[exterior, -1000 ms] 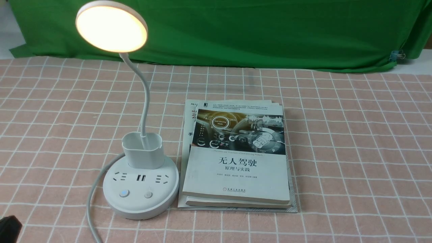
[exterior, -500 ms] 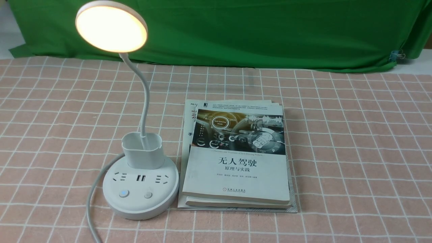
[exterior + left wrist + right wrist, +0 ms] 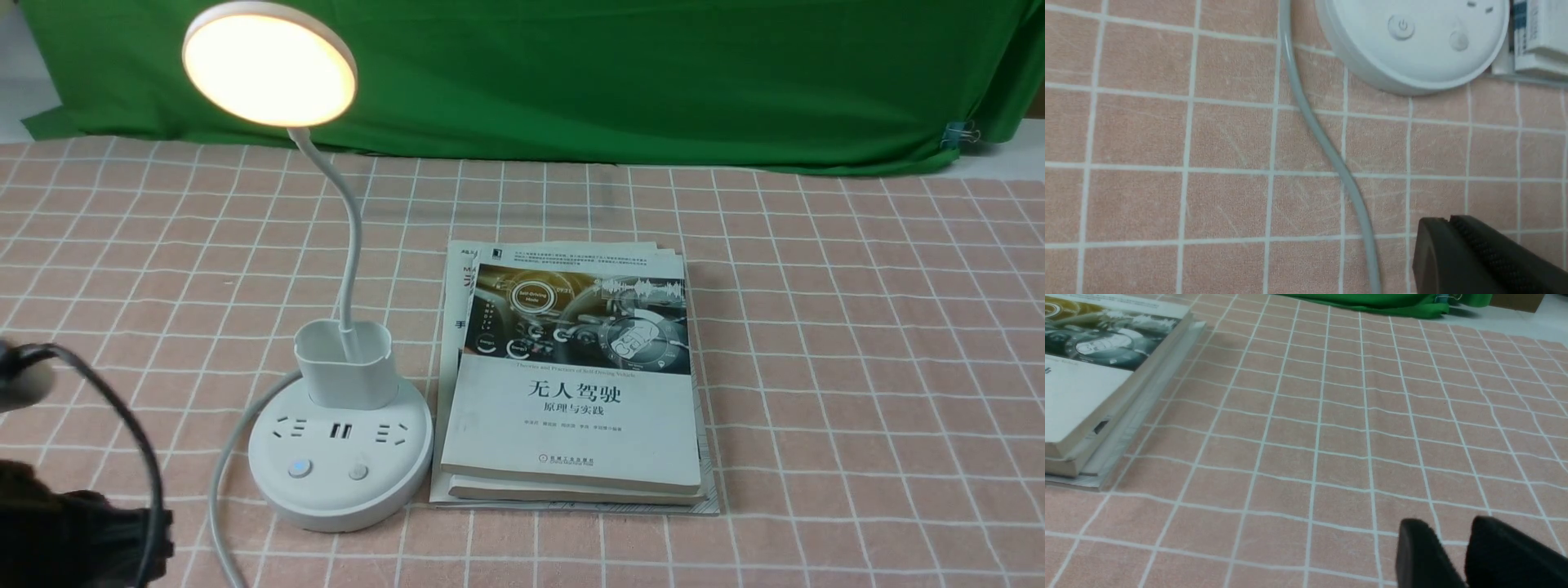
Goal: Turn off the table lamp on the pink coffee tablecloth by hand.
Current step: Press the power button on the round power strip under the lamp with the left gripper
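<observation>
The table lamp stands on the pink coffee tablecloth, and its round head glows warm white. Its round base carries a bluish lit button and a grey button. My left hand, black with a looping cable, sits at the near left, short of the base. In the left wrist view the left gripper is shut and empty. It hangs over the cloth beside the white cord, apart from the base and its power button. My right gripper is open over bare cloth.
A stack of books lies just right of the lamp base, touching or nearly touching it; it also shows in the right wrist view. A green backdrop cloth hangs along the far edge with a clip at its right.
My left arm with its black cable has come into the front view at the near left; half a second ago it was out of sight. The lamp stays lit and nothing else moved.
</observation>
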Motion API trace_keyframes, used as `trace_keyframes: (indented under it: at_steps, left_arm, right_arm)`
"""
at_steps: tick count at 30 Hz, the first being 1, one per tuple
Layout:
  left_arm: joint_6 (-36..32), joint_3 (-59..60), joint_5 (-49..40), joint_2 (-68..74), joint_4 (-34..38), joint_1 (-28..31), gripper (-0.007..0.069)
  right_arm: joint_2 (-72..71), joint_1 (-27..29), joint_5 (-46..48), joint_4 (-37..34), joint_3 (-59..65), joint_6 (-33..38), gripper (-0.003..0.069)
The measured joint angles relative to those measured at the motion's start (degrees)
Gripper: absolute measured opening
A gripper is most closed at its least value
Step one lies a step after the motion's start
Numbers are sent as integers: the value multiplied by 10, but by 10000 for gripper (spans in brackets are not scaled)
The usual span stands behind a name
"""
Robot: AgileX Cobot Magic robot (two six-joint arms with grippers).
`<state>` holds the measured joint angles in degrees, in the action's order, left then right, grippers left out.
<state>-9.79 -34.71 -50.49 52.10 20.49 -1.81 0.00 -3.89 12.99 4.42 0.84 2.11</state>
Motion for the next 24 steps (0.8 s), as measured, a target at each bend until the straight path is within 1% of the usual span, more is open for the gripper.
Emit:
trace_keyframes:
  at_steps: [3, 5, 8, 9, 10, 11, 16, 24]
  left_arm:
    - [10, -36, -3, 82, -28, -58, -1]
    - [31, -73, -7, 140, -54, -111, -7]
    - [52, -106, -10, 183, -83, -150, -8]
    - [67, -140, -13, 224, -100, -182, -8]
    - [67, -143, -14, 229, -103, -185, -8]
    - [75, -178, -17, 269, -111, -208, -8]
    - [75, -236, -18, 346, -118, -222, -8]
    - [75, -271, -5, 418, -137, -222, -8]
  right_arm:
    - [0, 0, 0, 0, 0, 0, 240]
    - [0, 0, 0, 0, 0, 0, 240]
    - [0, 0, 0, 0, 0, 0, 240]
    - [0, 0, 0, 0, 0, 0, 240]
    - [0, 0, 0, 0, 0, 0, 240]
    - [0, 0, 0, 0, 0, 0, 240]
    - [0, 0, 0, 0, 0, 0, 240]
    - [0, 0, 0, 0, 0, 0, 240]
